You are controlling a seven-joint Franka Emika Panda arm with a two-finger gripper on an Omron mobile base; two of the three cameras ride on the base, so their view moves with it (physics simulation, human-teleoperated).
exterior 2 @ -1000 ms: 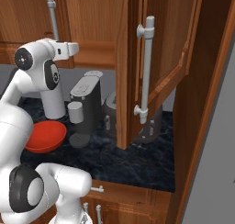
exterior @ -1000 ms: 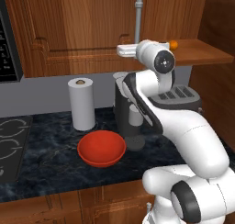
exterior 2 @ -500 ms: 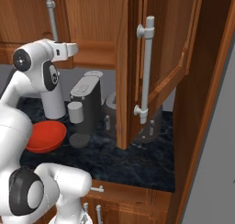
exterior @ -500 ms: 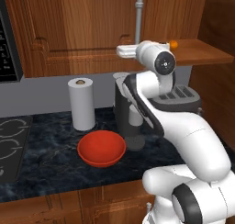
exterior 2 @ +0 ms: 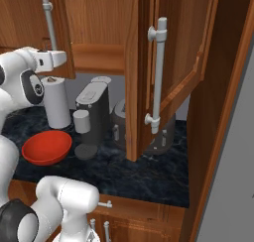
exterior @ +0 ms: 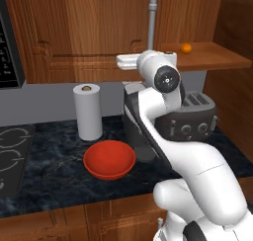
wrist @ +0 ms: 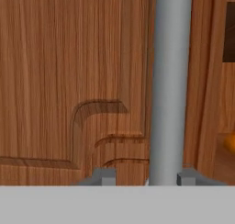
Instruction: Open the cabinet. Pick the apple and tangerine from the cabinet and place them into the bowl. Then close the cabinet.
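The cabinet's [exterior: 94, 32] left door is slightly open and its right door [exterior 2: 168, 62] stands swung open. My gripper [wrist: 146, 176] is up against the left door, its fingertips [wrist: 104, 176] on either side of the silver bar handle [wrist: 170, 81]. One fingertip touches the bar and a gap remains on the other side. The white hand [exterior: 127, 61] sits at the door's lower edge, at the handle's lower end. The tangerine [exterior: 186, 48] lies on the open cabinet shelf. The red bowl [exterior: 109, 159] rests on the dark counter. The apple is out of view.
A paper towel roll [exterior: 87, 111] stands behind the bowl. A coffee machine [exterior 2: 94, 107] and a toaster [exterior: 195, 117] sit under the cabinet. A stovetop [exterior: 10, 156] and a microwave [exterior: 7, 52] are at the left. The open door [exterior 2: 158, 72] juts out over the counter.
The jaws have narrowed around the left door's handle. The arm has shifted, but the doors have hardly moved.
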